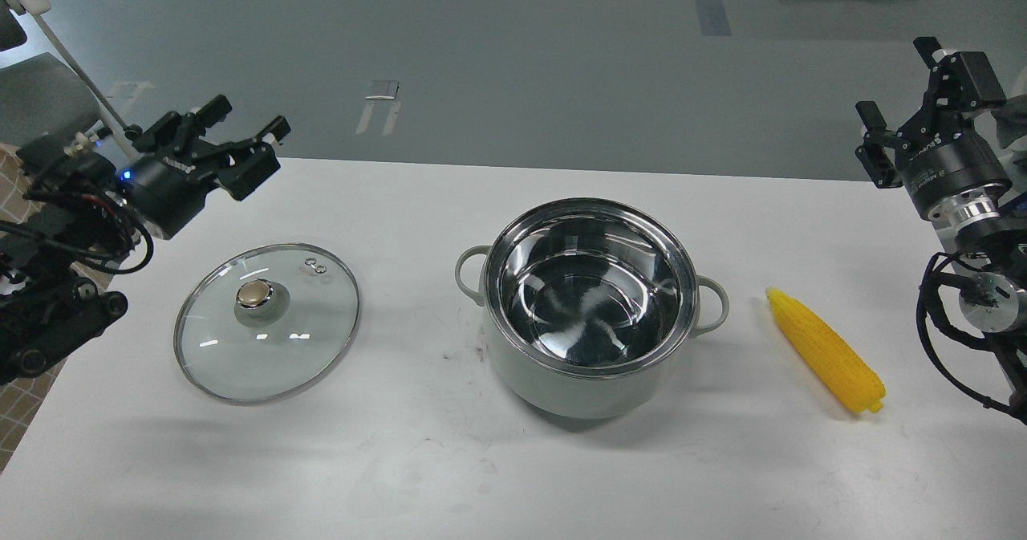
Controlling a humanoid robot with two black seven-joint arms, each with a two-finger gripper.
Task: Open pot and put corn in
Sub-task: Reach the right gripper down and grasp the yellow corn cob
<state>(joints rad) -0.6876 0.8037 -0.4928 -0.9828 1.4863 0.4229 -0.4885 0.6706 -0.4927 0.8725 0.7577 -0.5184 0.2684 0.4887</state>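
The pale grey-green pot stands open at the table's middle, its shiny steel inside empty. The glass lid with a brass-coloured knob lies flat on the table to its left. The yellow corn lies on the table to the right of the pot, tapered end pointing away from me. My left gripper is open and empty, raised above the table's far left edge, up and back from the lid. My right gripper is open and empty, raised at the far right, beyond the corn.
The white table has a rounded far-left corner. A chair and a checked cloth are off the table's left side. Grey floor lies beyond the far edge.
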